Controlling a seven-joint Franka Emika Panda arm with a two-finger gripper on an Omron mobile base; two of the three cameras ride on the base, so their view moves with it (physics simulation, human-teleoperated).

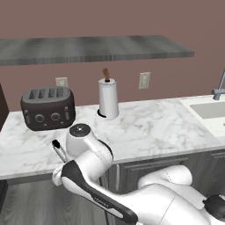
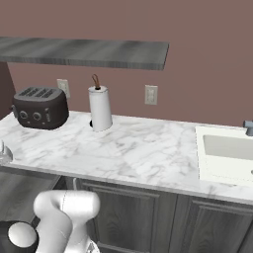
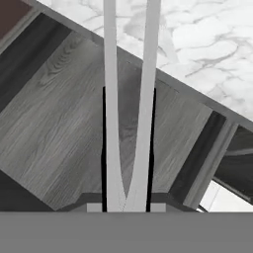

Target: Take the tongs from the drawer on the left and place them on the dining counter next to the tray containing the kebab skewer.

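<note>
In the hand view my gripper [image 3: 128, 99] is shut on the tongs [image 3: 109, 59]. Their two silver arms run from between the dark fingers [image 3: 104, 148] up past the top of that view. The left base view shows one black tip of the tongs [image 1: 56, 143] sticking up beside the arm's wrist, in front of the counter edge; the gripper itself is hidden behind the wrist. Below the hand lies grey wood grain, apparently the inside of the open drawer [image 3: 54, 123]. The dining counter and the tray are out of view.
A narrow marble counter [image 1: 154, 127] carries a dark toaster [image 1: 47, 107] and a paper towel roll [image 1: 108, 99], with a sink [image 1: 211, 110] at the right. A grey shelf [image 1: 88, 48] hangs above. Dark cabinet doors [image 2: 133, 217] stand under the counter.
</note>
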